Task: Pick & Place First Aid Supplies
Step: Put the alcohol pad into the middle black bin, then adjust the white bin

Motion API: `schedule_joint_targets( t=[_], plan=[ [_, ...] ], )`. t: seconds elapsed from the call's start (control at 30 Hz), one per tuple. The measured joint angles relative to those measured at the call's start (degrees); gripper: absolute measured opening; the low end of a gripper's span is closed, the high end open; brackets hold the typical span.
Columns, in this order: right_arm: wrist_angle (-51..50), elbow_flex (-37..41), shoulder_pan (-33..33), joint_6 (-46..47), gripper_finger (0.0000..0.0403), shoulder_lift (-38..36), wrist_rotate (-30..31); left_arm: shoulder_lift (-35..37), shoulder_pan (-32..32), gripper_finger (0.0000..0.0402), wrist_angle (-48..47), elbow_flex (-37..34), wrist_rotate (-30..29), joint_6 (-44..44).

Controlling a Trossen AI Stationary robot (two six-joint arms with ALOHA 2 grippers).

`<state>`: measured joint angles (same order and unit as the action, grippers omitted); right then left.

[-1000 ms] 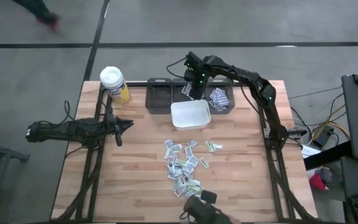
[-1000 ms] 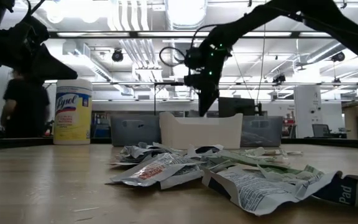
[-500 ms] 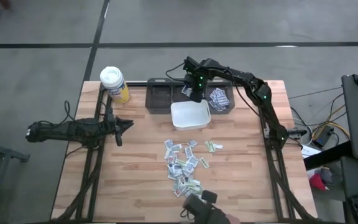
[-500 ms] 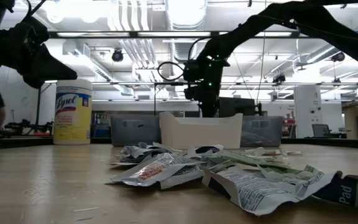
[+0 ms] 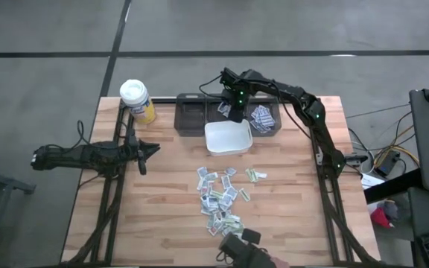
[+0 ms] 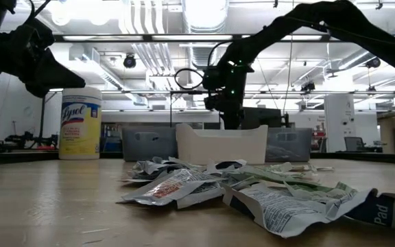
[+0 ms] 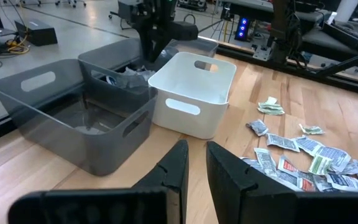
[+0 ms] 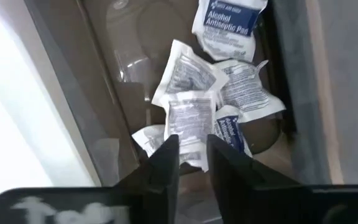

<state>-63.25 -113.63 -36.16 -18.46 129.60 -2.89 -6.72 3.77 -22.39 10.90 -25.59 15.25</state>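
**Sorting only started: most packets still on the table**

The wooden table (image 5: pixel 162 193) carries four bins at its far edge, and I take the white bin (image 5: pixel 228 138) as the landmark. A dark grey bin (image 5: pixel 191 117) stands just beside it on the side of the yellow bottle (image 5: pixel 137 100). A second grey bin (image 8: pixel 104 112) lies behind the white one, under the right arm.

The larger part of the first aid supplies, the loose pile of packets (image 5: pixel 222 197), lies on the bare wood in front of the white bin, toward the near edge of the table. A small number of packets (image 8: pixel 219 93) already lie on the floor of the grey bin behind the white bin. The white bin shows no packet inside, as far as I can see. My judgement is that the work is at an early stage, and many picks remain.

The right gripper (image 8: pixel 190 163) hangs above that grey bin behind the white one. Its fingers are a little apart, and a packet shows in the gap. Whether it is pinched or already lying loose on the heap below, I cannot tell.

The left gripper (image 7: pixel 193 168) waits well to the bottle side of the white bin. Its fingers stand a narrow gap apart, with nothing between them.
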Motion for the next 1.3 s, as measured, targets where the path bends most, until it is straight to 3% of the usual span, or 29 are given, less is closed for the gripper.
schedule_joint_targets(
  t=[0.23,0.47,0.67,0.87,1.3],
  plan=[
    [-8.1,-7.6,0.7,0.0,0.0115,-0.1,-1.6,0.0,0.0,0.0053,0.0,0.0,0.0,0.0],
    [-12.3,-14.4,2.5,0.7,0.0074,-0.2,-25.6,0.0,0.0,0.0053,0.0,0.0,0.0,0.0],
    [-11.2,-13.1,7.0,-1.5,0.0014,-0.2,-24.9,0.0,0.0,0.0053,0.0,0.0,0.0,0.0],
    [-7.2,-10.4,10.2,-1.4,0.0008,-0.2,-16.5,0.0,0.0,0.0053,0.0,0.0,0.0,0.0],
    [7.6,-2.1,10.7,6.0,0.0008,-0.2,-14.8,0.0,0.0,0.0053,0.1,0.0,0.0,0.0]
  ],
)
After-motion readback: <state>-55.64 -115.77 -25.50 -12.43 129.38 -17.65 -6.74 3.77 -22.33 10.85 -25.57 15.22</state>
